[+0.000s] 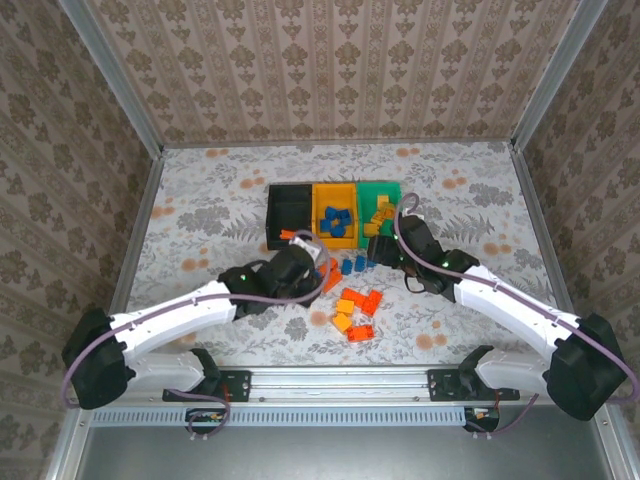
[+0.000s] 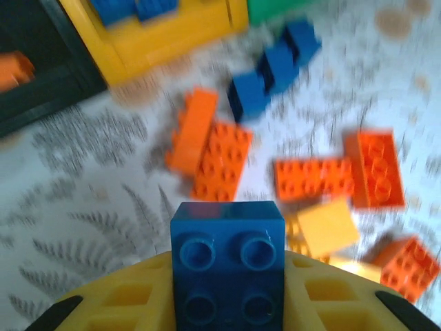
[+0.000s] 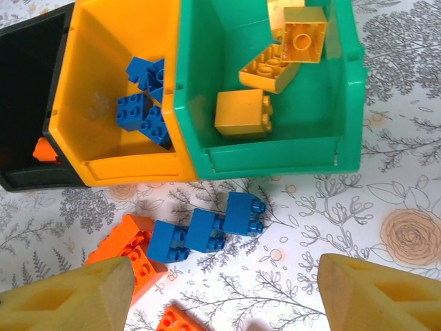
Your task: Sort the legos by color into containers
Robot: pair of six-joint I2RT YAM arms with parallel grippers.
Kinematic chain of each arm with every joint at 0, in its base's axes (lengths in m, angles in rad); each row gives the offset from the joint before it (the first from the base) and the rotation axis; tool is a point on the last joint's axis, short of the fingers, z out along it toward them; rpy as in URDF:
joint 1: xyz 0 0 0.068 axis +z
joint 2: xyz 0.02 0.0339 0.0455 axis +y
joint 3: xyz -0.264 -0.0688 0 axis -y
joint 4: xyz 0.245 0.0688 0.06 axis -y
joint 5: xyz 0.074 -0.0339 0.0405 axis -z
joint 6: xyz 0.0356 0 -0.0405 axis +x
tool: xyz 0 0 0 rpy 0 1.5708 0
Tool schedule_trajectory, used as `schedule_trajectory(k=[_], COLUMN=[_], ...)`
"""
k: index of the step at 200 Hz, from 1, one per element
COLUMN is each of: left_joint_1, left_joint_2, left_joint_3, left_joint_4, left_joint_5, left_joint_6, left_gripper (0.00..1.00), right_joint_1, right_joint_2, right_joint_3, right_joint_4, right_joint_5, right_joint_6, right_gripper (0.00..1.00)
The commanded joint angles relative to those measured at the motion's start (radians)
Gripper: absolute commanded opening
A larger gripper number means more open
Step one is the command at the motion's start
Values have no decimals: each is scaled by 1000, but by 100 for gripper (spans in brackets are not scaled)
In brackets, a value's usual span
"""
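Legos (image 1: 355,310) lie loose on the flowered table (image 1: 200,200), just in front of three bins that stand side by side: the black bin (image 1: 292,205) on the left, the yellow-orange bin (image 3: 131,169) in the middle and the green bin (image 3: 275,158) on the right. The black bin holds a red-orange brick (image 3: 43,148), the yellow-orange bin holds blue bricks (image 3: 143,110), and the green bin holds yellow bricks (image 3: 241,114). The left pincer (image 2: 227,289) is clamped on a blue brick (image 2: 227,241) whose studs face the wrist camera, with scattered red-orange pieces (image 2: 220,162) on the table beyond it. The right pincer (image 3: 227,296) has its jaws wide apart with nothing between them. It hangs over a row of three blue bricks (image 3: 205,231) lying just in front of the green and yellow-orange bins.
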Motion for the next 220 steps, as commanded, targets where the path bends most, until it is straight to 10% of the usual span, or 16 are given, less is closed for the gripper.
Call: schedule_trajectory(k=[1,79,115,194,220], left_joint_1=[52,218,222,147,80], left_joint_2=[86,556,662,376,214], left_joint_3=[116,508,600,419,279], left_joint_4=[120,187,159,233,252], left_joint_5=[14,-10,-22,27,-2], left_joint_6=[68,118,105,26,-3], left_gripper=[34,33,55,99,100], right_joint_1=[-11,-28,-30,-23,14], right_joint_2=[-23,-51,-55,-48,-29], right_joint_3=[-22,-44,-44,-49,-61], right_joint_4=[4,-19,-21,-44,-40], right_joint_5=[27,11,-3,-109,-168], right_joint_6=[18,13,4,-64,-100], right_gripper=[73,73,74,74,74])
